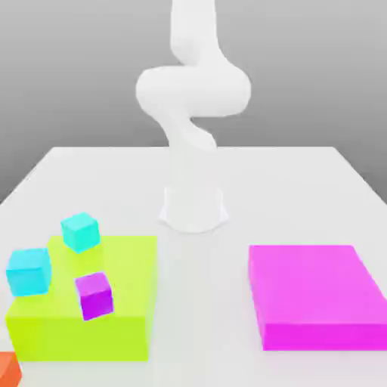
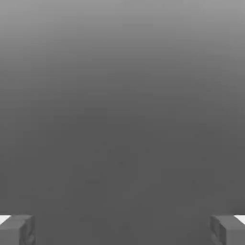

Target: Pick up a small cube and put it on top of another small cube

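Observation:
The small orange-red cube (image 1: 7, 369) lies on the white table at the exterior view's near left corner, cut off by the picture's edge. A purple cube (image 1: 94, 295) and two cyan cubes (image 1: 80, 231) (image 1: 29, 271) rest on a lime-green block (image 1: 121, 325) beside it. The white arm (image 1: 193, 98) rises from its base at the table's middle and leaves the picture upward. In the hand view my gripper (image 2: 122, 230) is open, its grey fingertips (image 2: 16, 230) far apart with nothing between them, facing a plain grey backdrop.
A flat magenta block (image 1: 314, 295) lies on the table (image 1: 196, 249) at the exterior view's right. The arm's base (image 1: 193, 208) stands between and behind the two blocks.

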Robot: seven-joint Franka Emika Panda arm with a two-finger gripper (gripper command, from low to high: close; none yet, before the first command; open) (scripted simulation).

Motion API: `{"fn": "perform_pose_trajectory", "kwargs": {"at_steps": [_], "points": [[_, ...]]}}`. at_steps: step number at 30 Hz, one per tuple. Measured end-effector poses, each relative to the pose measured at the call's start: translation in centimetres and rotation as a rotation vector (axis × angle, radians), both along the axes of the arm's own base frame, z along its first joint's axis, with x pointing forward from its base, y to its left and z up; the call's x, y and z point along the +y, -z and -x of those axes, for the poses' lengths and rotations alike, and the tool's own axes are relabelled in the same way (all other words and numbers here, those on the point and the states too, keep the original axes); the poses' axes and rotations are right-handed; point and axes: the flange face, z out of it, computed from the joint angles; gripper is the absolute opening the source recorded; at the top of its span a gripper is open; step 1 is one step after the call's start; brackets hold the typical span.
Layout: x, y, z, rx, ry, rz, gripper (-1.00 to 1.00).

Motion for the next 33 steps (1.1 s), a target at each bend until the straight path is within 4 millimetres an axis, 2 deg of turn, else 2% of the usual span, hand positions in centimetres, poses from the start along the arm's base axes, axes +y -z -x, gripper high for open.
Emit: {"fn": "perform_pose_trajectory", "kwargs": {"at_steps": [4, 8, 12, 16, 20, 25, 29, 33], "points": [[-3.1, 4.7, -4.8, 0.099, -0.022, -0.031, 0.00], [-6.2, 9.9, -8.8, 0.190, -0.035, -0.056, 0.00], [-9.3, 15.6, -11.9, 0.276, -0.039, -0.073, 0.00], [-12.5, 21.6, -14.1, 0.360, -0.037, -0.081, 0.00], [-16.3, 27.8, -15.1, 0.441, -0.020, -0.080, 0.00], [-19.9, 35.5, -15.5, 0.541, -0.016, -0.060, 0.00], [-23.2, 41.3, -14.7, 0.622, -0.006, -0.031, 0.00], [-26.5, 46.6, -13.0, 0.703, 0.004, 0.009, 0.00]]}}
